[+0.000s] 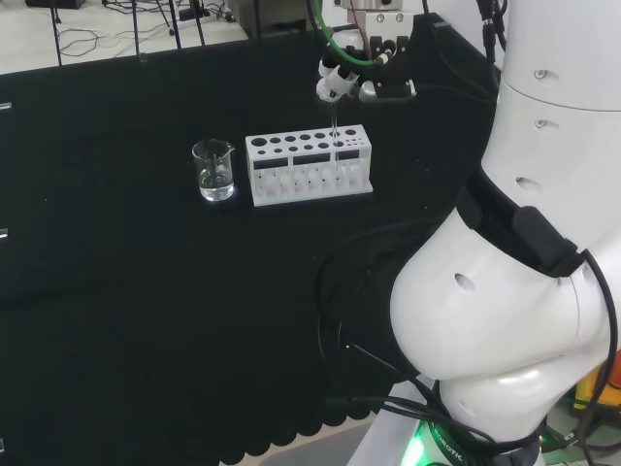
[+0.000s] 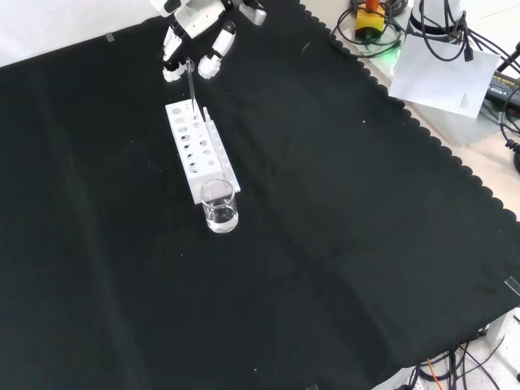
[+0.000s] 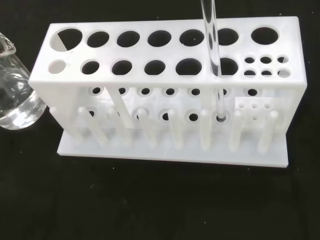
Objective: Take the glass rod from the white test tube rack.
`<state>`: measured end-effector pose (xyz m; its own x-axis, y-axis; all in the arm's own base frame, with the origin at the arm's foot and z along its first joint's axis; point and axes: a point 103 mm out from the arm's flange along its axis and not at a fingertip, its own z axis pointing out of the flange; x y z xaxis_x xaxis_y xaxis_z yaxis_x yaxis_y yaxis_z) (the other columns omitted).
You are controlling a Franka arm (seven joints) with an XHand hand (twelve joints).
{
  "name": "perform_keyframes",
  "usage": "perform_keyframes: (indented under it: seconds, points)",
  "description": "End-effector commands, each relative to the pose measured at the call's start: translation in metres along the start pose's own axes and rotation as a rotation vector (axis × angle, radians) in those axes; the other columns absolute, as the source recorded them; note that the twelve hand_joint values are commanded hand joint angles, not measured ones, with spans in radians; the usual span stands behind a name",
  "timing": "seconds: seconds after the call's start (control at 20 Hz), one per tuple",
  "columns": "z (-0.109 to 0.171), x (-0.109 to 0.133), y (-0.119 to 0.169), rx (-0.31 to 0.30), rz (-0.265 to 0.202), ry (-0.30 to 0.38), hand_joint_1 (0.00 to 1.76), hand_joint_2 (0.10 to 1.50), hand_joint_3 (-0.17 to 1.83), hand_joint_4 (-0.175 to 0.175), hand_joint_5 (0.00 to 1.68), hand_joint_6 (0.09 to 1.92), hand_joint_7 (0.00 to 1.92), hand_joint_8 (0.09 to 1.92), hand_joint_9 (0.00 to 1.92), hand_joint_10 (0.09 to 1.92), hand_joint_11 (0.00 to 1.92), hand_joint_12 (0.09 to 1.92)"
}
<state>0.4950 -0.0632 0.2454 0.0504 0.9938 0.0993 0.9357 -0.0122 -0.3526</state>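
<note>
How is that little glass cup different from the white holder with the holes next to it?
The beaker is clear, round and holds a little clear liquid; the white test tube rack is opaque, long and boxy. The beaker stands alone, untouched, while the rack has a glass rod standing in one hole, with the hand at the rod's top. Both sit upright on the black cloth.

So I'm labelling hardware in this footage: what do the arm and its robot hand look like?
The arm is glossy white with bulky rounded links, a black band around one joint and black cables along its side. A green cable runs toward the wrist. The robot hand is white with black parts.
</note>
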Motion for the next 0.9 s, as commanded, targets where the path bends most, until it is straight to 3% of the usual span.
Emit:
perform_keyframes:
  seconds: [0.05, 0.3, 0.65, 0.8, 0.9]
  points:
    - [0.0, 0.0, 0.001, -0.014, 0.001, -0.012, 0.89, 1.25, -0.17, -0.171, 0.37, 1.0, 0.56, 0.94, 0.98, 0.94, 0.71, 1.32]
    - [-0.002, 0.005, 0.003, -0.041, -0.013, -0.021, 1.0, 1.28, -0.17, -0.175, 0.55, 1.1, 0.75, 1.01, 1.14, 1.03, 0.9, 1.24]
    - [-0.003, 0.013, 0.006, -0.04, -0.026, -0.04, 1.03, 1.29, -0.17, -0.175, 0.59, 1.15, 0.78, 1.07, 1.17, 1.06, 0.99, 1.22]
    - [-0.001, 0.01, 0.008, -0.048, -0.005, -0.043, 1.06, 1.29, -0.12, -0.175, 0.69, 1.29, 0.85, 1.1, 1.25, 1.06, 1.12, 1.19]
    - [-0.002, 0.012, 0.008, -0.071, 0.016, -0.062, 1.18, 1.26, -0.14, -0.159, 0.74, 1.25, 0.94, 1.18, 1.32, 1.08, 1.29, 1.1]
